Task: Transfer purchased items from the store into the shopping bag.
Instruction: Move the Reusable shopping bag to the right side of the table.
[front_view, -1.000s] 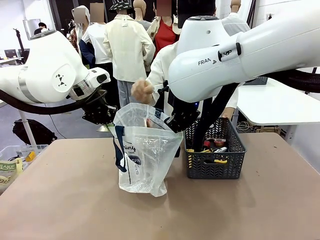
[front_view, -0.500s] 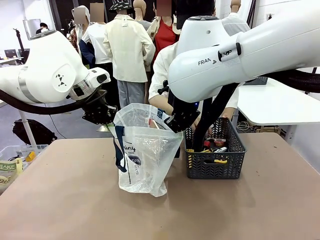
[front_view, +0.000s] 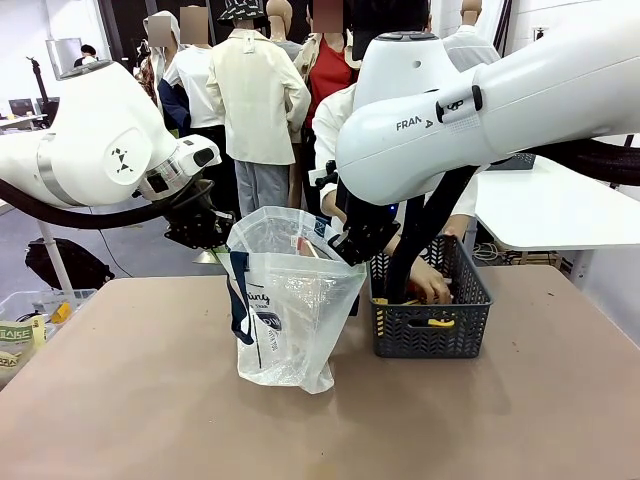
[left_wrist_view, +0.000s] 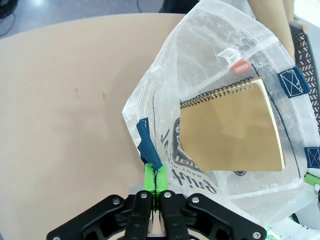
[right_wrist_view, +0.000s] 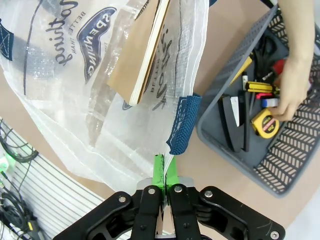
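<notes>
Clamped tight on shopping bag (front_view: 290, 320) rim with left gripper (left_wrist_view: 152, 177) and right gripper (right_wrist_view: 164, 170), mouth spread open.
Contains spiral notebook (left_wrist_view: 232, 127); stands on table (front_view: 120, 400) just left of basket (front_view: 430, 340), person's hand (front_view: 430, 285) down among purchased items (right_wrist_view: 265, 123).

Front camera: fixed between my arms, a little above the table (front_view: 130, 400), facing twelve o'clock across it. Left wrist camera: close above the shopping bag (left_wrist_view: 200, 65), looking down into it. Right wrist camera: likewise, basket (right_wrist_view: 287, 155) at three o'clock. All views share the bag; both wrist views, its spiral notebook (left_wrist_view: 232, 130).
</notes>
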